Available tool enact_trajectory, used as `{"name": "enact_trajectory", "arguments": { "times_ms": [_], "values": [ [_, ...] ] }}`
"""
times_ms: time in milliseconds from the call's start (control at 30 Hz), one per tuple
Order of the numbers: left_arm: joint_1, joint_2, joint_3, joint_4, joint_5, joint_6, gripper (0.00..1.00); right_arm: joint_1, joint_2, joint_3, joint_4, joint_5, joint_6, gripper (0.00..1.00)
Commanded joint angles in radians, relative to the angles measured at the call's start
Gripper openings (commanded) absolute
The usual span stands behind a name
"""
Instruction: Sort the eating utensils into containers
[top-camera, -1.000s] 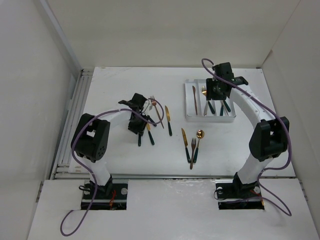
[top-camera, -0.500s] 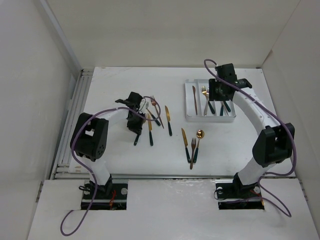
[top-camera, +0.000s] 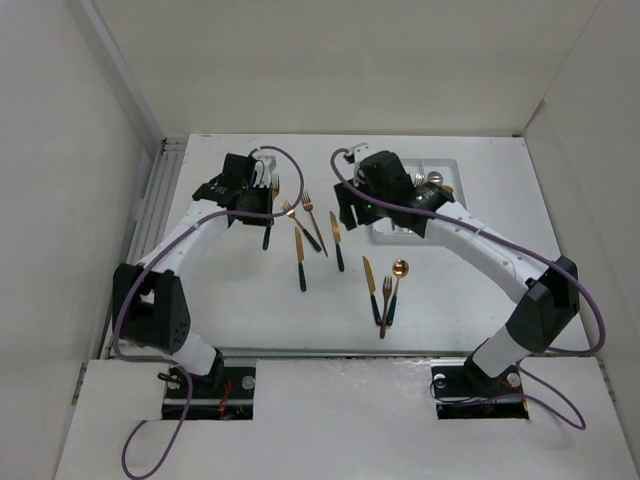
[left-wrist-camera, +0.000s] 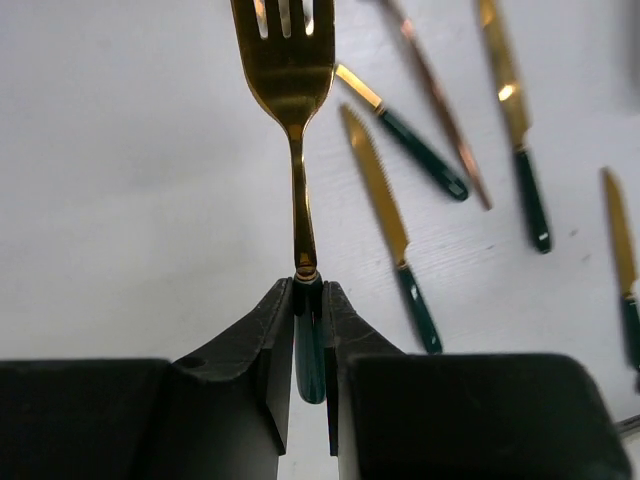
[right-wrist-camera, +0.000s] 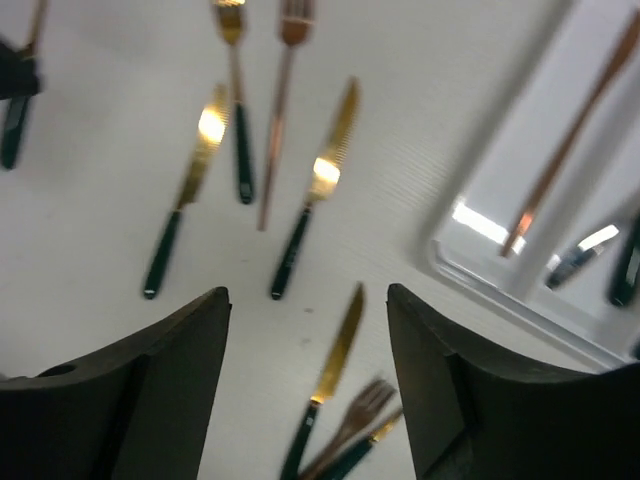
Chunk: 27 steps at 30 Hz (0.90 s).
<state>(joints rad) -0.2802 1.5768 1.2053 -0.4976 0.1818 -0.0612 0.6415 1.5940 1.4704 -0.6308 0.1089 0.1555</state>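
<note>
A: What was the left arm holding?

B: The left gripper had both fingers pinched tight on the held fork. The fork had a gold head and a dark green handle. It was gripped at the top of the handle, tines pointing away from the wrist. I could not tell whether the tines touched the table.

A: How much room was around it?

B: Bare white tabletop lay to the fork's left. From overhead, that arm reached the far left part of the table. The enclosure wall stood beyond the left edge.

A: And to its right?

B: 4 loose utensils lay near, handles toward the bases. A second gold fork converged with an all-copper fork. A left knife lay just nearer the bases, and a middle knife lay beside them. Closer to the bases, 3 more lay close together: a near knife, a small fork and a spoon.

A: The other arm?

B: The right gripper hung above the table just right of the middle knife. Its fingers were spread wide with nothing between them.

A: And the tray?

B: The white tray sat at the far right. Overhead, the right arm lay across it and hid most of it. The arm stood between the loose utensils and the compartments. The wrist view showed a slim copper piece inside by the left wall. Dark handles showed further right, too blurred to place.
</note>
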Motion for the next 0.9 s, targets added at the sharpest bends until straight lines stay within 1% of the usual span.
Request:
{"name": "enact_trajectory", "arguments": {
  "times_ms": [0,67,100,167,200,267,400,467,533,667,833,867],
  "values": [
    [-0.001,-0.112,0.062,0.072,0.047,-0.020,0.00,0.090,-0.065,-0.013,0.181,-0.089,0.010,0.70],
    [-0.001,-0.164,0.062,0.111,0.070,-0.048,0.00,0.147,-0.074,-0.013,0.265,-0.135,0.019,0.77],
    [-0.001,-0.181,0.062,0.157,0.079,-0.058,0.00,0.162,-0.074,-0.013,0.293,-0.150,0.019,0.79],
    [-0.001,-0.233,0.053,0.224,0.114,-0.090,0.00,0.185,-0.074,-0.024,0.388,-0.205,0.055,0.80],
    [-0.001,-0.248,0.053,0.225,0.126,-0.100,0.00,0.196,-0.074,-0.024,0.422,-0.222,0.071,0.80],
    [-0.001,-0.290,0.053,0.278,0.139,-0.110,0.00,0.196,-0.074,-0.038,0.511,-0.247,0.119,0.80],
    [-0.019,-0.359,0.042,0.332,0.159,-0.123,0.00,0.196,-0.029,-0.025,0.571,-0.247,0.171,0.77],
    [-0.031,-0.385,0.033,0.358,0.168,-0.132,0.00,0.196,-0.011,-0.002,0.595,-0.271,0.186,0.77],
    [-0.040,-0.420,0.014,0.367,0.180,-0.143,0.00,0.196,0.021,0.008,0.618,-0.304,0.200,0.74],
    [-0.059,-0.440,-0.013,0.378,0.171,-0.164,0.00,0.196,0.070,0.048,0.657,-0.344,0.229,0.72],
    [-0.079,-0.460,-0.035,0.378,0.171,-0.221,0.00,0.196,0.122,0.090,0.677,-0.333,0.242,0.72],
    [-0.079,-0.469,-0.035,0.378,0.171,-0.221,0.00,0.196,0.123,0.090,0.677,-0.333,0.251,0.71]
  ]
}}
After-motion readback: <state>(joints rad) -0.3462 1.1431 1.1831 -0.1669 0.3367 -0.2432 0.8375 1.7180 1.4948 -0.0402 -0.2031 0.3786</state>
